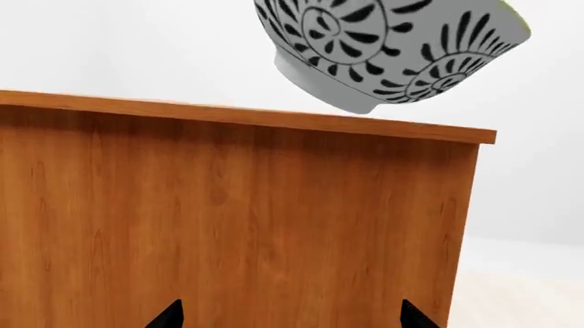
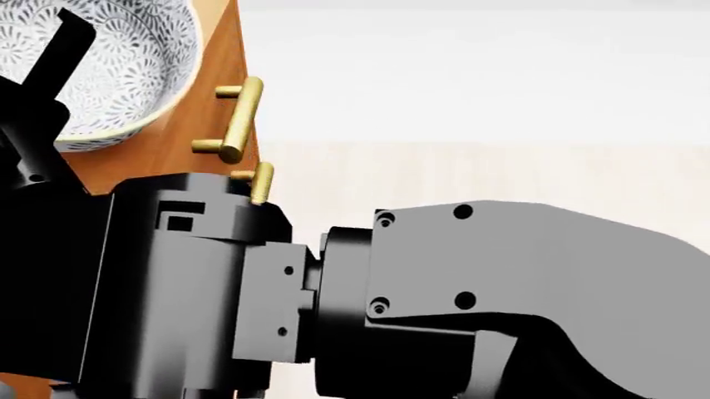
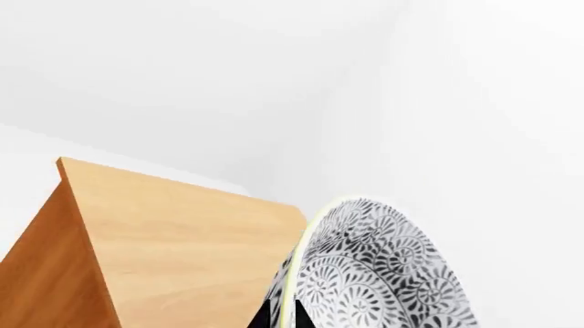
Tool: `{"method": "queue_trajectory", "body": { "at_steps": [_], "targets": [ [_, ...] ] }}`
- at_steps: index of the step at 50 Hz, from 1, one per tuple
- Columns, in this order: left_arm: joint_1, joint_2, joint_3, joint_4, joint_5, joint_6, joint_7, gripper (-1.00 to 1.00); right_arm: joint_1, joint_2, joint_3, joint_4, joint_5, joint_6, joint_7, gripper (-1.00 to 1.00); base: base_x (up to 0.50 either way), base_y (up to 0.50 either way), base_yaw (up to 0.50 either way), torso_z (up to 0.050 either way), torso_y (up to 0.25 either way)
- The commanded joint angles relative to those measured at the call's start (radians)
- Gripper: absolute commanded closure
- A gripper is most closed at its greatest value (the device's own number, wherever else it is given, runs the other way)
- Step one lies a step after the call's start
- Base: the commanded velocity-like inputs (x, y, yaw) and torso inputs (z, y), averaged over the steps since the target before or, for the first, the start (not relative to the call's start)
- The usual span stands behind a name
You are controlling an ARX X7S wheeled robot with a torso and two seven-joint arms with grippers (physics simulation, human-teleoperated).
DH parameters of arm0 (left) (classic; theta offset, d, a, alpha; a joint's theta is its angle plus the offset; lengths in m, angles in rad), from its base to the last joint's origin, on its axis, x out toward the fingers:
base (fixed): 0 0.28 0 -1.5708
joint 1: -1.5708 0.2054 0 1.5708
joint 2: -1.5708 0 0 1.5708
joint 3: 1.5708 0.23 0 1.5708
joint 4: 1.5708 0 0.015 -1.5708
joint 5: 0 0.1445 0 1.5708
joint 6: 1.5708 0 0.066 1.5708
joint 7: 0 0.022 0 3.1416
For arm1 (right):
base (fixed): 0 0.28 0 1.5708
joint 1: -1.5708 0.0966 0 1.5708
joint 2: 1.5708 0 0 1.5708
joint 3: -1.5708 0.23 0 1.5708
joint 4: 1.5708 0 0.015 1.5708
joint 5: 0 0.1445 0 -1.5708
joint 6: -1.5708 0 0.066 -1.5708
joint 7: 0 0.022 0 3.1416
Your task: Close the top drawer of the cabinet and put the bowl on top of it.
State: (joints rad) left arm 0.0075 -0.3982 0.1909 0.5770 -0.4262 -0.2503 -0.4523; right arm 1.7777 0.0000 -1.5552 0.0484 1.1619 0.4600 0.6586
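The bowl (image 1: pixel 392 48), white with a dark floral pattern, hangs tilted just above the flat top of the orange-brown cabinet (image 1: pixel 237 219). My right gripper (image 3: pixel 287 318) is shut on the bowl (image 3: pixel 383 273), one finger on each side of the rim. In the head view one black finger (image 2: pixel 61 46) reaches inside the bowl (image 2: pixel 122 75). Of the top drawer only the brass handle (image 2: pixel 239 118) shows, close to the cabinet's front edge, and no drawer interior shows. My left gripper (image 1: pixel 292 321) is open, facing a plain side panel of the cabinet, with nothing between its fingertips.
A second brass handle (image 2: pixel 261 179) sits below the first. My right arm (image 2: pixel 500 291) fills the lower half of the head view. Pale floor (image 2: pixel 500 100) stretches beyond the cabinet's front. White walls (image 3: pixel 228 75) stand behind the cabinet top (image 3: pixel 182 232).
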Motion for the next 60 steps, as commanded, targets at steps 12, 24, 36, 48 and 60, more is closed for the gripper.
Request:
{"method": "queue_trajectory", "body": {
  "at_steps": [12, 24, 36, 48, 60],
  "targets": [
    [0.006, -0.001, -0.003, -0.02, -0.008, 0.024, 0.005, -1.0, -0.058, 0.0, 0.0, -0.03, -0.077, 0.036, -0.018, 1.0, 0.0, 0.0, 0.0, 0.0, 0.0],
    [0.019, -0.007, -0.005, -0.006, -0.009, 0.032, 0.002, -1.0, 0.001, 0.0, 0.001, -0.041, -0.026, 0.029, 0.028, -1.0, 0.0, 0.0, 0.0, 0.0, 0.0],
    [0.022, -0.011, -0.004, 0.007, -0.011, 0.028, -0.007, -1.0, 0.335, 0.004, 0.035, 0.052, 0.172, -0.056, 0.085, -1.0, 0.0, 0.0, 0.0, 0.0, 0.0],
    [0.016, -0.013, 0.006, 0.021, -0.009, 0.022, -0.011, -1.0, 0.532, 0.251, 0.088, -0.06, 0.193, 0.072, 0.106, -1.0, 0.0, 0.0, 0.0, 0.0, 0.0],
    [0.029, -0.024, 0.002, 0.05, -0.011, 0.022, -0.018, -1.0, 0.533, 0.452, 0.04, -0.12, 0.126, 0.178, 0.118, -1.0, 0.0, 0.0, 0.0, 0.0, 0.0]
  ]
}}
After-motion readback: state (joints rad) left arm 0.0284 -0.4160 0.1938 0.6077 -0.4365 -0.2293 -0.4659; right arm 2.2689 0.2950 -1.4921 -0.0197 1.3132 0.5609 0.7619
